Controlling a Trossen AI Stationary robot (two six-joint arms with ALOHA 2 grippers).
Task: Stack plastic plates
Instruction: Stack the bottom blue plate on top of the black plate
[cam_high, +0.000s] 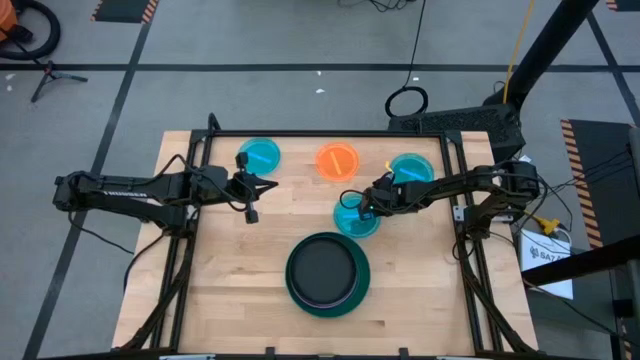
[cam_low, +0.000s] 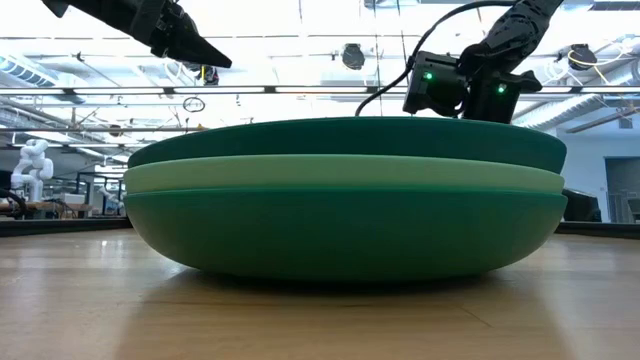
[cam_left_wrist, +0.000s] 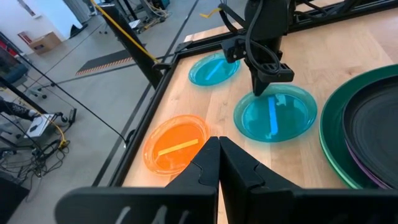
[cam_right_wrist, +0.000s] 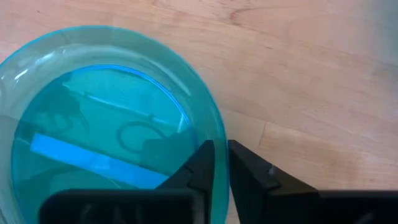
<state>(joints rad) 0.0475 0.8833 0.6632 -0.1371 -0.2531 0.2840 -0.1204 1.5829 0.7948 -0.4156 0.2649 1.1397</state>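
Observation:
A stack of plates (cam_high: 327, 273) lies near the table's near edge, large green ones below and a black one on top. It fills the low view (cam_low: 345, 200). Three small cyan plates and an orange plate (cam_high: 337, 160) lie flat on the wood. My right gripper (cam_high: 352, 205) is shut on the cyan plate (cam_high: 360, 222) nearest the stack. My left gripper (cam_high: 250, 200) is shut and empty, raised over bare wood left of that plate, near the far-left cyan plate (cam_high: 260, 155). The third cyan plate (cam_high: 411, 168) lies far right. My right gripper (cam_right_wrist: 221, 155) pinches the cyan plate's rim (cam_right_wrist: 214, 127) between its two fingers, one inside the bowl and one outside. The fingers (cam_left_wrist: 264, 84) come from above, pointing down, at the plate's far side. The plate (cam_left_wrist: 273, 115) appears to lie flat on the table.
Black frame rails run along the table's left, right and far edges (cam_high: 320, 133). Bare wood lies left of the stack and along the near edge (cam_high: 230, 290). The orange plate (cam_left_wrist: 177, 146) lies just left of my left gripper's fingers (cam_left_wrist: 219, 155) in the left wrist view.

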